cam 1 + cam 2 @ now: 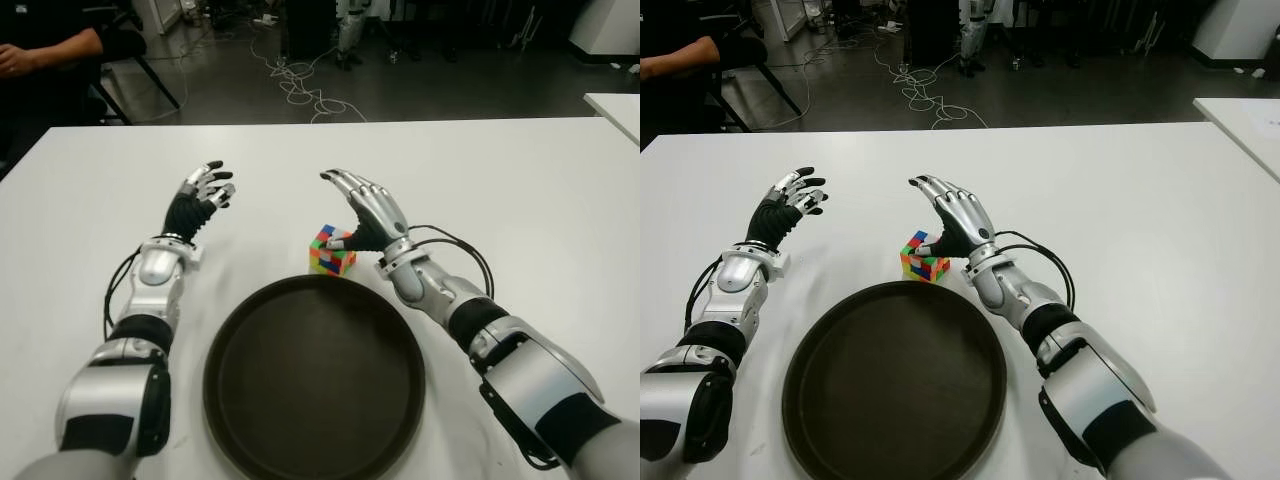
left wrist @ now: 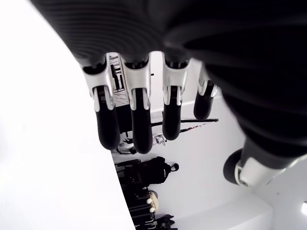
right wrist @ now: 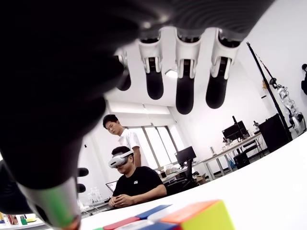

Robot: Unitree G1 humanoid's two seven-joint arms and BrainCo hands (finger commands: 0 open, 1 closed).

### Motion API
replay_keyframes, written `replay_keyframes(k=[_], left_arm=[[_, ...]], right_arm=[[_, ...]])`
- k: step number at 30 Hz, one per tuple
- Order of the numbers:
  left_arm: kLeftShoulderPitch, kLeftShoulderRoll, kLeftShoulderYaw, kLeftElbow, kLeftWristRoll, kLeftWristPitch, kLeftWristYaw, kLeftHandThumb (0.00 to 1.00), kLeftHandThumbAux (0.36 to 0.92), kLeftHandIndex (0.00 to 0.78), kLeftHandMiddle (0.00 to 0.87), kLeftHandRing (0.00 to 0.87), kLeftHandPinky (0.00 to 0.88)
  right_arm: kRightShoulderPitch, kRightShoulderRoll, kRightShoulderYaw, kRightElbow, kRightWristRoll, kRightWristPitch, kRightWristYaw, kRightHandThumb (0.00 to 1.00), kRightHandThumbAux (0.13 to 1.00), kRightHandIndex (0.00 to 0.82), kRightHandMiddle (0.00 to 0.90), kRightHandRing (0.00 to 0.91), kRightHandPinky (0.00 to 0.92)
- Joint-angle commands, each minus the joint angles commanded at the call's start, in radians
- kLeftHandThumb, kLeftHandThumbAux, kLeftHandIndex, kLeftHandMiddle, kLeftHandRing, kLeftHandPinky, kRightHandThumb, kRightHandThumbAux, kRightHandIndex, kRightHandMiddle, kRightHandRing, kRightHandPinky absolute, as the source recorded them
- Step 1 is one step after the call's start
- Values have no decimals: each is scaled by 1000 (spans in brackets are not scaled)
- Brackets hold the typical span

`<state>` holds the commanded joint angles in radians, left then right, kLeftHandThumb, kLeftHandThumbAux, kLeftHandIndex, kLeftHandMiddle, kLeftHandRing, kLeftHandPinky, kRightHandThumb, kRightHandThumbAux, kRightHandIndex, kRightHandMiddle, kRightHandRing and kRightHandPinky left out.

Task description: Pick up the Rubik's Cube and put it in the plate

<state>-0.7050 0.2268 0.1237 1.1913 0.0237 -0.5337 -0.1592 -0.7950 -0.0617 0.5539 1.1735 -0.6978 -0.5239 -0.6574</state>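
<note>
Multicoloured Rubik's Cube [image 1: 332, 250] sits on white table [image 1: 520, 190], just beyond dark plate [image 1: 235, 400] rim. Right hand [image 1: 368, 210] poised over cube, fingers spread, nothing held. Left hand [image 1: 203, 195] idle, relaxed, left of cube. Step: reach. Next: lower, close fingers round cube.

Twin head views down onto one shared table [image 1: 520, 180]; wrist views close beneath fingers [image 2: 139, 124].

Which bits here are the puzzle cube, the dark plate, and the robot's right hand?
Rubik's Cube [image 1: 330, 254]: left eye view, its coloured front face.
Plate [image 1: 313, 380]: left eye view, its bare dark floor.
Right hand [image 1: 372, 208]: left eye view, back of the hand.
</note>
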Motion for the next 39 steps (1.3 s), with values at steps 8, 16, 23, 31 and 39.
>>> replay_keyframes(k=[8,16,23,31,39], left_arm=[[0,-1,5,0,-6,-4,-8,152,581,151,226,267,313],[0,-2,11,1,-11,-3,-13,153,584,157,238,273,310],[-3,-1,17,6,-16,6,-22,168,580,145,229,272,321],[-5,1,20,11,-16,12,-27,161,559,141,223,263,311],[-8,4,15,15,-7,14,-14,147,548,137,220,255,299]], right_arm=[[1,-2,-2,-4,1,-6,5,0,766,104,149,195,241],[-5,-6,-1,-14,-7,-12,-14,0,788,110,160,210,264],[-4,-13,-2,-39,-12,-18,-51,0,784,109,163,216,276],[4,-31,-3,-102,-18,-50,-93,0,785,116,176,229,288],[23,-45,-6,-150,-17,-111,-116,0,776,108,173,220,275]])
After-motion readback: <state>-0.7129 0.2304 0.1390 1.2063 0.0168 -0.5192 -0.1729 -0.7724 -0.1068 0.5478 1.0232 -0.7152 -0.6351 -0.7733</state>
